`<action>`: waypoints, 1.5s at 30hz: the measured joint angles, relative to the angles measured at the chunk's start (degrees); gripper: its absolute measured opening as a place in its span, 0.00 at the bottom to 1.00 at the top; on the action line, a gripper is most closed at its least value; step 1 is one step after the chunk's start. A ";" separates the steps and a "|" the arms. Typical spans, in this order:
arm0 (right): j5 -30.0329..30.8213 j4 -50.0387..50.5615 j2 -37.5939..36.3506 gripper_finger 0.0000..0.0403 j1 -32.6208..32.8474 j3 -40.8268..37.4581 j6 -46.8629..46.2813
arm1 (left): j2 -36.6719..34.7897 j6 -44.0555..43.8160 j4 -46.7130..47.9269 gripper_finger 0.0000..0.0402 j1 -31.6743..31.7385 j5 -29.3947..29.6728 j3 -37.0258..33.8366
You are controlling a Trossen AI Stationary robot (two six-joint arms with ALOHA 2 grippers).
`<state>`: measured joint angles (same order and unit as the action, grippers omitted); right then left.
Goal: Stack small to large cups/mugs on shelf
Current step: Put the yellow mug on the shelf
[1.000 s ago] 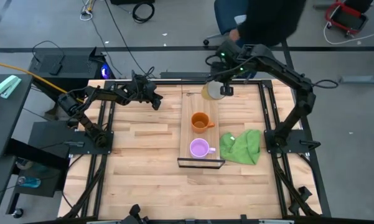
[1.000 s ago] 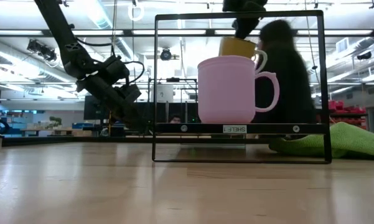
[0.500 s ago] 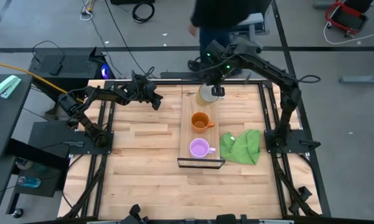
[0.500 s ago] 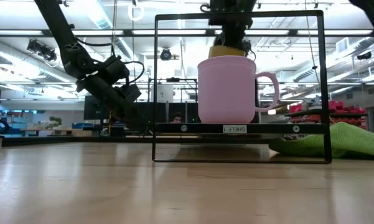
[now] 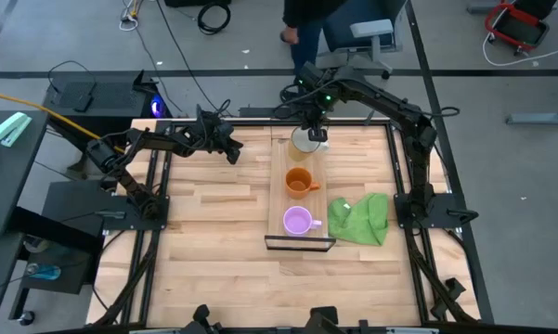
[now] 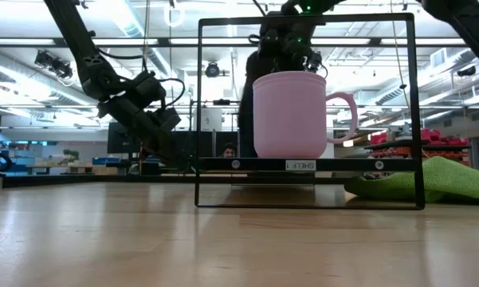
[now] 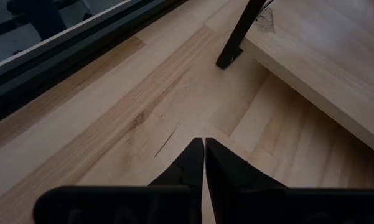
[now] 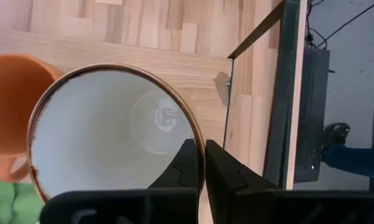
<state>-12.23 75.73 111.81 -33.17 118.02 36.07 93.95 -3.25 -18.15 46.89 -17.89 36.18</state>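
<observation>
The light-wood shelf (image 5: pixel 279 202) lies along the table's middle, its black frame (image 5: pixel 300 243) at the near end. The light-purple mug (image 5: pixel 298 221) stands on its base at the shelf's near end, and the orange mug (image 5: pixel 300 182) stands on its base at the middle. My right gripper (image 5: pixel 317 132) is shut on the pale yellow-cream mug (image 5: pixel 304 143) over the shelf's far end. In the low view the purple mug (image 6: pixel 291 115) hides the cream one. My left gripper (image 5: pixel 232 148) is shut and empty, above the table's far left part. My right gripper pinches the cream mug's wall at the rim (image 8: pixel 198 144), one finger (image 8: pixel 187 163) inside the white hollow and one outside. The fingers come from above, pointing down. The mug is upright, mouth up, over the shelf's far end. Whether its base rests on the shelf I cannot tell.
A crumpled green cloth (image 5: pixel 360 218) lies on the table right of the shelf's near end. A person stands beyond the table's far edge (image 5: pixel 320 11). Bare tabletop lies left of the shelf and along the near edge.
My right gripper has carried the cream mug toward the table's left, from beside the shelf's far right corner to over its far end behind the orange mug, and down. The mug has stayed upright. The person behind the table has moved left.
</observation>
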 joint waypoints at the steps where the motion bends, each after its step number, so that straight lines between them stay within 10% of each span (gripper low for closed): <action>1: -0.24 -0.33 0.17 0.02 -0.13 0.00 0.07 | 0.00 -0.02 -0.01 0.05 0.01 0.00 0.00; 45: -2.46 -1.24 6.58 0.02 -0.59 -0.07 2.72 | -0.02 -0.02 -0.04 0.04 0.00 0.01 0.00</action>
<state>-14.69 74.49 118.39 -33.76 117.95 38.79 93.93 -3.27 -18.20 46.89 -17.88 36.18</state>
